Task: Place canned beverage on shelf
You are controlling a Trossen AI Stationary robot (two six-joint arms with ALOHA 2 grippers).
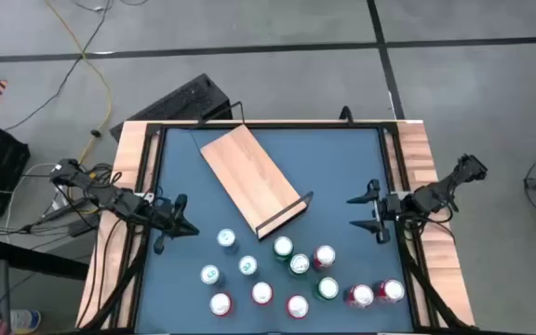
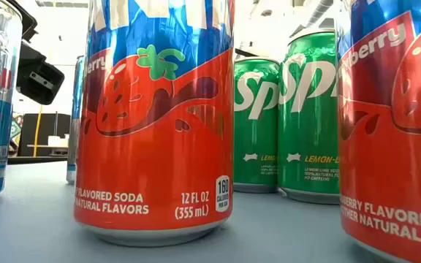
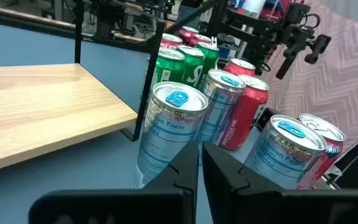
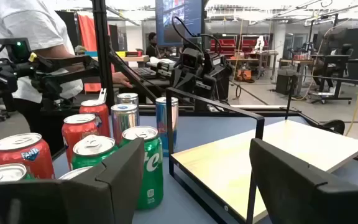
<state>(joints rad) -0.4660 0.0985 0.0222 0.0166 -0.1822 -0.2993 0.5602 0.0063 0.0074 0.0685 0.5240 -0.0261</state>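
The shelf [image 1: 249,180], a light-wood board with black rails at its ends, stands slantwise on the blue table top, left of centre (also [image 3: 48,106], [image 4: 278,155]). Several upright cans cluster near the front edge: slim silver-blue ones [image 1: 226,239], green ones [image 1: 283,247] and red ones [image 1: 261,294]. In the low view a red strawberry soda can [image 2: 156,117] stands closest, with green cans [image 2: 291,124] behind it. My left gripper [image 1: 186,229] is shut and hovers left of the cans, a slim can [image 3: 173,124] just ahead of it. My right gripper [image 1: 357,211] is open at the table's right, with nothing between its fingers.
Light-wood edging [image 1: 133,158] frames the blue top. Bare blue surface lies at the far right [image 1: 342,158] and far left [image 1: 180,158]. A keyboard [image 1: 184,98] lies beyond the left edge. A person in a white shirt [image 4: 17,31] stands off the table's front left corner.
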